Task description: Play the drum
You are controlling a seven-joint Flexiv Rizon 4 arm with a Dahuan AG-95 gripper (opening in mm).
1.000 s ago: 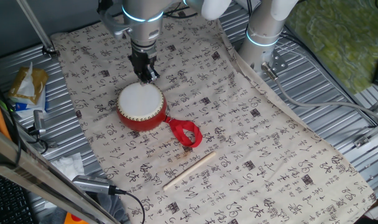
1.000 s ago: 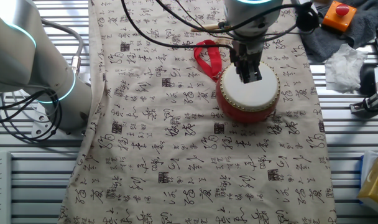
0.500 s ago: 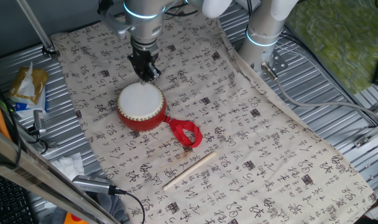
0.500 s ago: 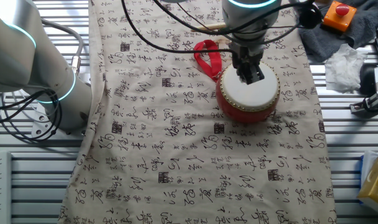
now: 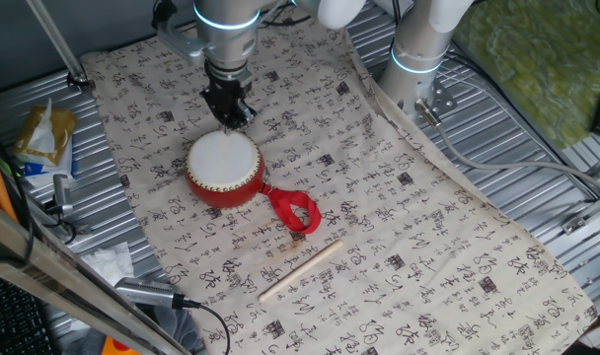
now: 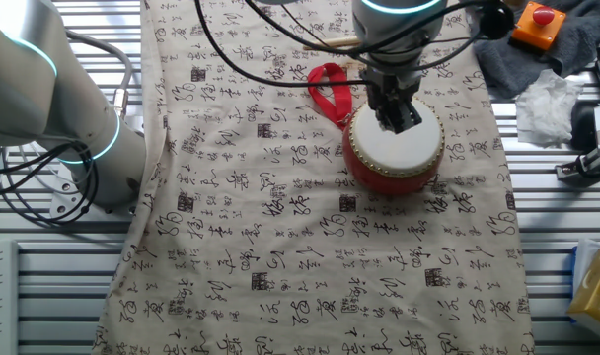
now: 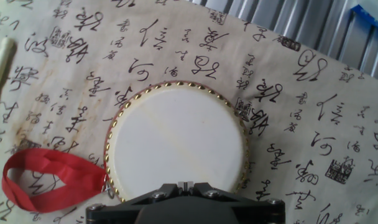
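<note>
I hold the hand [image 5: 231,113], fingers pressed together and empty, above the far edge of the drum [image 5: 224,169] on the calligraphy-cloth worktop [image 5: 399,227], between beats; next, a straight downward tap on the skin.

We see the drum [image 5: 224,169] with a red body, a plain white skin and a ring of gold studs at its rim; its ribbon loop [image 5: 294,211] is the same bright red. The cloth [image 5: 409,237] under it is beige, printed all over with black brush characters and small seal marks. The stick [image 5: 300,269] is pale wood. The hand [image 5: 229,113] is black, and the bench [image 5: 537,158] is ribbed grey metal.
</note>
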